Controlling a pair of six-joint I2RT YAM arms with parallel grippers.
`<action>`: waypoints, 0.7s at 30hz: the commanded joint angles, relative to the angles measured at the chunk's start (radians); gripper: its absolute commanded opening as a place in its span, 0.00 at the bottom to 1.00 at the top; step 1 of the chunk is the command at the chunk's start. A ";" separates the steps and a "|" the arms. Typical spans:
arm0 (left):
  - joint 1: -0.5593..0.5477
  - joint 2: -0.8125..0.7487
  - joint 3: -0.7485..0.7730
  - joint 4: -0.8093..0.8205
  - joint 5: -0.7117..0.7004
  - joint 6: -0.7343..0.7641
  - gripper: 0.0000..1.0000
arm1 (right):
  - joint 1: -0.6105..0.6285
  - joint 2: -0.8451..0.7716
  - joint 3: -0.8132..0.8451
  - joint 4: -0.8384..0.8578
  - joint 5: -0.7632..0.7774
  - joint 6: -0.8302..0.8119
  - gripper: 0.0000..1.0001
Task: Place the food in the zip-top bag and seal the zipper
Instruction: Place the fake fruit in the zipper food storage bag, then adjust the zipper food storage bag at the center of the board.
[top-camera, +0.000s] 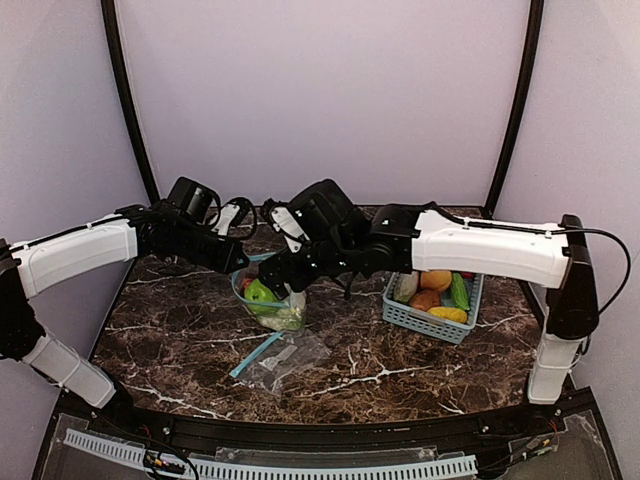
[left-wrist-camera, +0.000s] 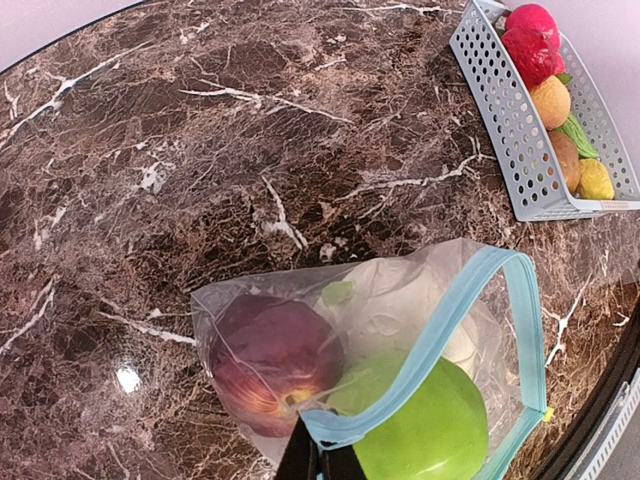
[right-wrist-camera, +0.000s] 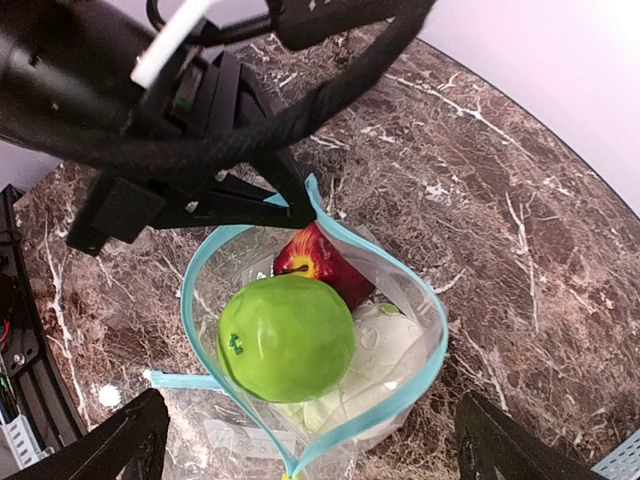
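From above, the left gripper is clamped on the rim of the clear zip-top plastic bag. It lifts one side so the mouth faces the other arm, and we judge this is why the bag stands up instead of lying flat. The right gripper hangs just over that mouth, above the glossy green toy apple. Only this view gives the layout. The light-blue slotted plastic basket sits well apart to the right and holds orange, yellow and green toy pieces, so much of the food is not yet bagged. A second flat clear bag lies on the dark marbled table, nearer the bases.

In the left wrist view, we see what the top camera cannot resolve: the black fingers are pinched shut on the blue zipper strip itself. Through the film, a dark red toy apple lies beside the green one, which bulges at the opening. The right gripper is out of this view.

In the right wrist view, we look straight down the mouth. Its own fingers stand spread wide at the bottom corners with nothing between them. The green apple rests free inside the rim, with the red apple behind it and a white toy cauliflower underneath. The zipper forms an open loop, unsealed. We judge that the green apple sits high and may need to settle before any sealing.
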 joint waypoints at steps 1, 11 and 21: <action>-0.003 -0.042 0.008 0.002 -0.006 0.013 0.01 | -0.007 -0.089 -0.057 -0.016 0.055 0.065 0.98; -0.003 -0.039 0.008 0.002 -0.008 0.013 0.01 | 0.027 -0.154 -0.244 0.027 -0.020 0.078 0.72; -0.003 -0.035 0.009 0.000 -0.014 0.015 0.01 | 0.077 -0.055 -0.238 0.040 -0.032 0.112 0.48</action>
